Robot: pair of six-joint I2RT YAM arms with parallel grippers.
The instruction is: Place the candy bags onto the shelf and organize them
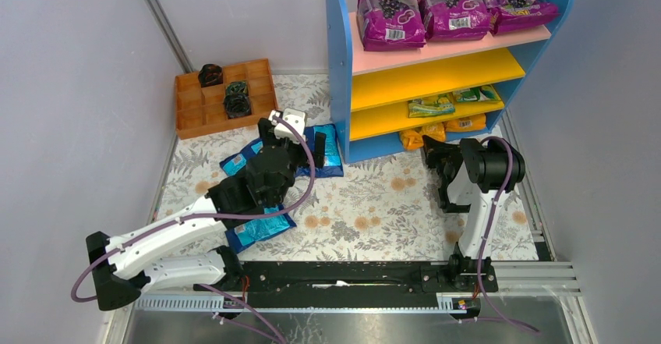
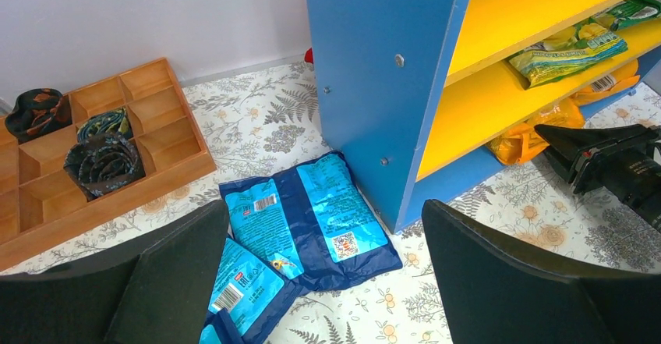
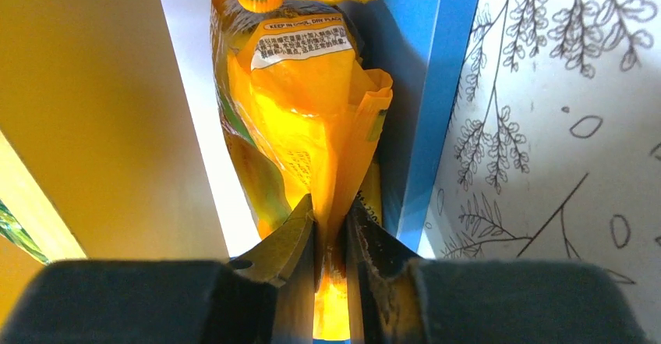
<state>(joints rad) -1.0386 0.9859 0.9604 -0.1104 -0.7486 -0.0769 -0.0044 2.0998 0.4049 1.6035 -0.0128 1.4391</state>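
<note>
The shelf (image 1: 340, 71) stands at the back right, with blue sides, a pink top board and yellow boards. Green-yellow candy bags (image 1: 431, 107) lie on a lower yellow board, orange bags (image 1: 466, 123) at the bottom. My right gripper (image 1: 433, 154) is shut on an orange candy bag (image 3: 312, 118) at the shelf's bottom opening. Several blue candy bags (image 2: 312, 219) lie on the floral mat by the shelf's left side; another blue bag (image 1: 261, 229) lies nearer. My left gripper (image 2: 323, 281) is open and empty well above them.
Three purple grape-print bags (image 1: 452, 5) sit on the pink top board. An orange compartmented tray (image 1: 222, 102) with dark rolled items stands at the back left. Grey walls close in on both sides. The arms' rail runs along the near edge.
</note>
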